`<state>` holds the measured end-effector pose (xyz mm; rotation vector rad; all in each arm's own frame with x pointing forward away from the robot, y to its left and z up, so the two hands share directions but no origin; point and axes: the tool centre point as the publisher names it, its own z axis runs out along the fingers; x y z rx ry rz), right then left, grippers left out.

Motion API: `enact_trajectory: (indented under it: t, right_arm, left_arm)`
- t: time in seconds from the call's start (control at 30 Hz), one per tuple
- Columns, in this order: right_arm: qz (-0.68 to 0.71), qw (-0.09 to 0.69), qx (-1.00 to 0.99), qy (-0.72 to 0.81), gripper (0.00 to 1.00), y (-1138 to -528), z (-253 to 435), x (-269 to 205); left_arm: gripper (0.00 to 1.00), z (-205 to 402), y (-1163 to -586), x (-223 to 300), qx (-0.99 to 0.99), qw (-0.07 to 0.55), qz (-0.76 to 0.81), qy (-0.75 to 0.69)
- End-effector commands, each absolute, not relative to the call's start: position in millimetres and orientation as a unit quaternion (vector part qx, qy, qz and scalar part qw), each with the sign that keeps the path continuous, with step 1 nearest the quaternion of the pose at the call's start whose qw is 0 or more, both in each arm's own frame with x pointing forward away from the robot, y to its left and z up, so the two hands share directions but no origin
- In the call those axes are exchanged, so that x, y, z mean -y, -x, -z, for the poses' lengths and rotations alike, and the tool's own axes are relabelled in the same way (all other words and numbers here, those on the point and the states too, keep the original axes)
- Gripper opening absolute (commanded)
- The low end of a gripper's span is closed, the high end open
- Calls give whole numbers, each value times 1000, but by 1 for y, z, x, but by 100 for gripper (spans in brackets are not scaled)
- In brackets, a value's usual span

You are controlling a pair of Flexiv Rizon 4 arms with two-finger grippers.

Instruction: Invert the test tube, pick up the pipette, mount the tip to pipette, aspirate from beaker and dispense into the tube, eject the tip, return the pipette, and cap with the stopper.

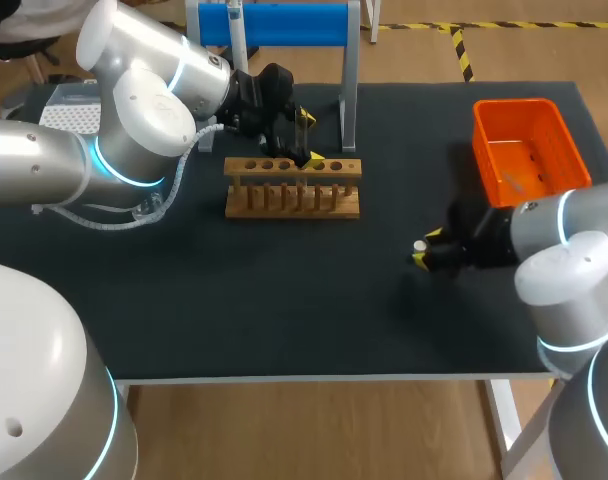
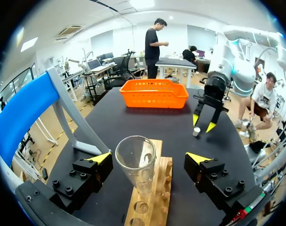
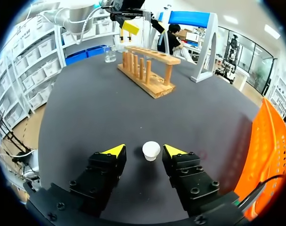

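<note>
your left fingers [image 2: 99,157] stand wide open, one tip on each side of the test tube [image 2: 136,157], and neither touches the glass. the tube stands in a hole of the wooden rack [image 2: 159,183], between the tips, with its open mouth facing up toward the wrist. treat it as thin, light glass: stiff, smooth and slippery, and likely to crack under a hard squeeze or a sideways knock against the wood. if you take it, close gently on the straight wall a little under the rim, above the rack, and lift straight along its length so it doesn't bind in the hole

your right fingers [image 3: 114,150] are open too, low over the table [image 3: 110,108]. the small white stopper [image 3: 151,150] sits on the table between the tips and, as far as i can see, touches neither. it looks light and probably a little soft, so a firm pinch should do it no harm, but it is small enough to tip over or squirt out sideways. pinch it across its round sides, centred between the tips, and leave the end that enters the tube free. i cannot tell which end is narrower. the rack stands well ahead of these fingers, far across the table
</note>
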<state>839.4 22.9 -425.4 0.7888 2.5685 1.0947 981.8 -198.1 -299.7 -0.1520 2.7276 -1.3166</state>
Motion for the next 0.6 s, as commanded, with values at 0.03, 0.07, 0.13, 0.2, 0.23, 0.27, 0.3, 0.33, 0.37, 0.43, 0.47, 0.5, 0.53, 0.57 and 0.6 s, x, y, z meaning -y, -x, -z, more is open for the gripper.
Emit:
enact_trajectory:
  t: [0.03, 0.07, 0.13, 0.2, 0.23, 0.27, 0.3, 0.33, 0.37, 0.43, 0.47, 0.5, 0.53, 0.57, 0.6]
  right_arm:
    - [-373, 120, -880, -270, 50, -843, 428, -25]
    - [-374, 119, -879, -272, 50, -844, 428, -25]
    - [-374, 118, -878, -273, 50, -844, 428, -25]
    - [-375, 118, -878, -273, 50, -845, 427, -25]
    - [-375, 119, -878, -272, 50, -846, 427, -25]
    - [-374, 119, -878, -272, 49, -846, 427, -25]
    - [-374, 120, -879, -271, 49, -846, 427, -25]
    - [-374, 121, -879, -269, 49, -847, 427, -25]
    - [-374, 122, -879, -268, 49, -847, 427, -25]
    - [-374, 123, -880, -267, 49, -847, 427, -26]
    - [-374, 123, -880, -267, 49, -848, 426, -26]
    - [-373, 124, -880, -267, 49, -848, 426, -26]
    - [-373, 124, -880, -267, 49, -848, 426, -26]
    - [-373, 124, -880, -266, 49, -848, 426, -26]
    - [-373, 125, -880, -266, 48, -848, 426, -26]
  left_arm:
    - [100, 299, -983, 199, -899, 52, 431, 50]
    - [100, 299, -983, 199, -899, 52, 431, 50]
    - [100, 299, -983, 199, -899, 52, 431, 50]
    - [100, 299, -983, 199, -899, 52, 431, 50]
    - [100, 299, -983, 199, -899, 52, 431, 50]
    - [100, 299, -983, 199, -899, 52, 431, 50]
    - [100, 299, -983, 199, -899, 52, 431, 50]
    - [100, 299, -983, 199, -899, 52, 431, 50]
    - [100, 299, -983, 199, -899, 52, 431, 50]
    - [100, 299, -983, 199, -899, 52, 431, 50]
    - [100, 299, -983, 199, -899, 52, 431, 50]
    - [100, 299, -983, 199, -899, 52, 431, 50]
    - [100, 299, -983, 199, -899, 52, 431, 50]
    - [100, 299, -983, 199, -899, 52, 431, 50]
    - [100, 299, -983, 199, -899, 52, 431, 50]
